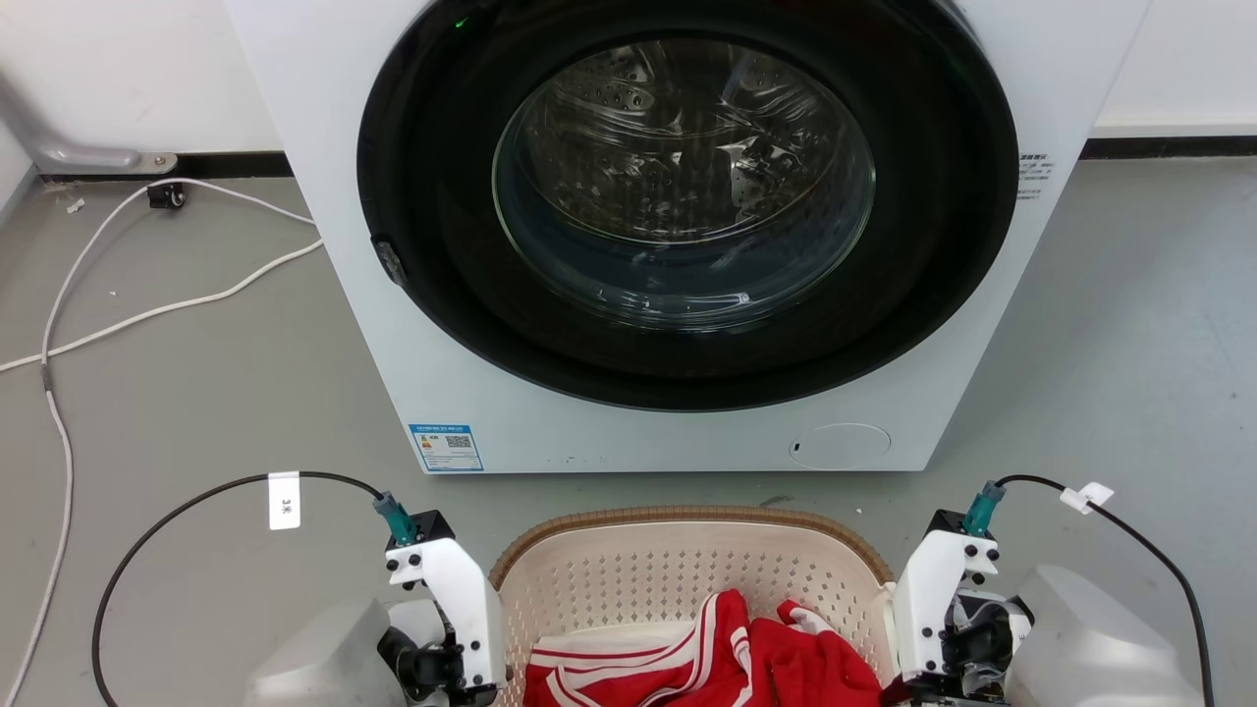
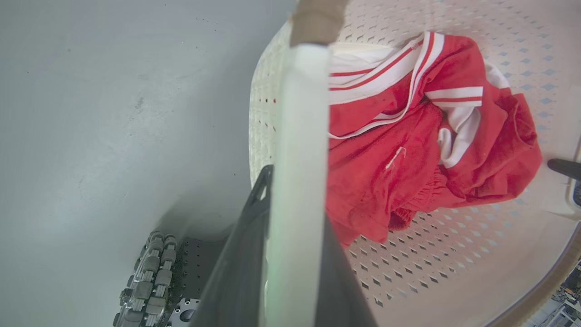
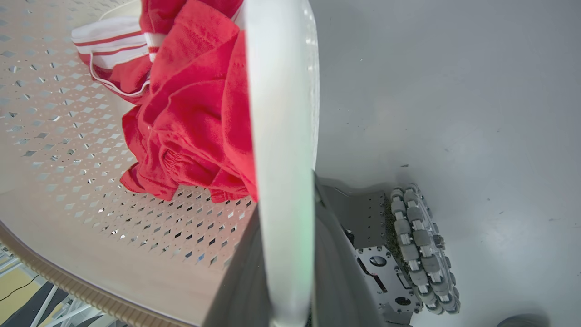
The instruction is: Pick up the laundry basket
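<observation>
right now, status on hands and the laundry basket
Both shut: left hand on one white loop handle, right hand on the other. In the laundry basket, a red-and-white garment. Close ahead, washing machine, door shut.

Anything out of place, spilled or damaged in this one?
Nothing stands out. The laundry basket sits upright before the washing machine, red clothes bunched inside, nothing spilled. Loose white cables trail across the floor to the machine's left, apart from the basket.
</observation>
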Tool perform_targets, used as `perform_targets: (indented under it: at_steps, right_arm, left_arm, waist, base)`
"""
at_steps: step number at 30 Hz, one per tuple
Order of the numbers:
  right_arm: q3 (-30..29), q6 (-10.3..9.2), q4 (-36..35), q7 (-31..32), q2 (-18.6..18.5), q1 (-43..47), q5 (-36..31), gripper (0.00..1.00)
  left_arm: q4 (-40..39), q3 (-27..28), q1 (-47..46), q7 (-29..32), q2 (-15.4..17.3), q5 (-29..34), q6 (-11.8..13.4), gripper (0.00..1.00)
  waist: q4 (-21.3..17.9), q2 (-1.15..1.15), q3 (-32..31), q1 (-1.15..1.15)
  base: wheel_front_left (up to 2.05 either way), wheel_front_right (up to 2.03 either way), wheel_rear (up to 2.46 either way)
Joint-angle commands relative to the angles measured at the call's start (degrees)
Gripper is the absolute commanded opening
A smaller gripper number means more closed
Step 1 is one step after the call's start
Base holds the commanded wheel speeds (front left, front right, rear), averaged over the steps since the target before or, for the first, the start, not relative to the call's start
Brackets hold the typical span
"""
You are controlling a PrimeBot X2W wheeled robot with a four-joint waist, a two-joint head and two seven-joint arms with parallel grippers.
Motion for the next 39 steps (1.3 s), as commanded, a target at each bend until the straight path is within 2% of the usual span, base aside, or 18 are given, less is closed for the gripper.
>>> perform_targets:
  at_steps: [1,39]
  right_arm:
    - [-0.13,0.32,-0.62,0.14,1.56,-0.19,0.96,0.00]
    - [0.69,0.33,-0.69,-0.30,1.16,-0.65,2.33,0.00]
  left_arm:
    - [-1.30,0.18,0.63,-0.27,-1.70,-1.10,-0.72,0.00]
    - [-0.68,-0.10,0.37,-0.59,-1.94,-2.04,-0.73,0.00]
  waist:
    - [0.00,0.00,0.00,0.00]
    - [0.00,0.00,0.59,0.00]
  base:
    - [0.00,0.00,0.00]
    - [0.00,0.00,0.00]
